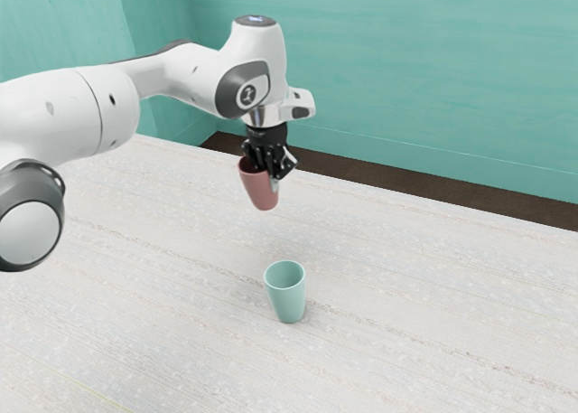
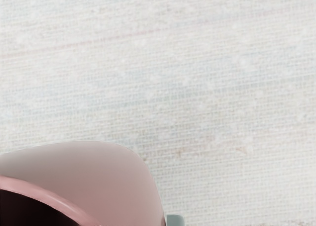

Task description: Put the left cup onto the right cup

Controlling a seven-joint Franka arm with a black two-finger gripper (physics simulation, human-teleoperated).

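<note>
Pink cup (image 2: 74, 181) close under the hand, pinched at its rim and hanging well clear of the table (image 1: 433, 277).

Clamped at the rim wall by the black gripper (image 1: 269, 167), fingers closed on it; mouth up, long axis near upright but leaning a little, base toward the exterior view's right. Green cup (image 1: 285, 291) upright on the table, mouth up, below the held cup and slightly toward the exterior view's right and nearer that camera; well apart in height, nothing touching. Grey-green tip of a gripper finger just past the pink wall in the wrist view. Nothing visible inside the green cup; pink interior dark, contents not readable. Likely next: shift over the green mouth, straighten the lean, then lower base-first into it.
</note>
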